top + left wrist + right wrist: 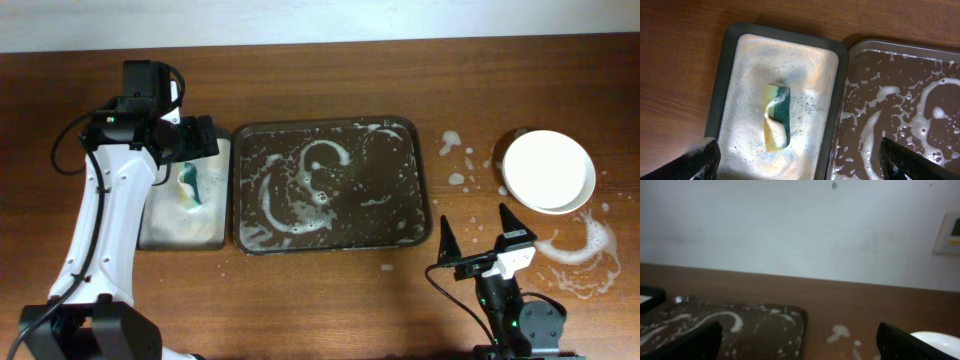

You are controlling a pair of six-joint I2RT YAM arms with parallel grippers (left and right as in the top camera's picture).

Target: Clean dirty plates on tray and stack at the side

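The plates (548,169) sit in one white stack on the table at the far right, its edge showing in the right wrist view (940,340). The tray (335,232) lies in the middle, holding only foam streaks; it shows in the left wrist view (900,100) and right wrist view (740,325). My left gripper (200,140) is open and empty above the smaller tray (160,235); in its wrist view the fingertips (799,159) straddle the foam. My right gripper (478,235) is open and empty near the front edge, left of the plates; its fingertips (799,340) show at the frame's bottom.
A green and yellow sponge (776,116) lies in the foam-filled smaller tray (730,70), left of the big tray; it shows overhead (189,188). Foam splashes (580,245) mark the wood around the plates. A wall (790,225) rises behind the table.
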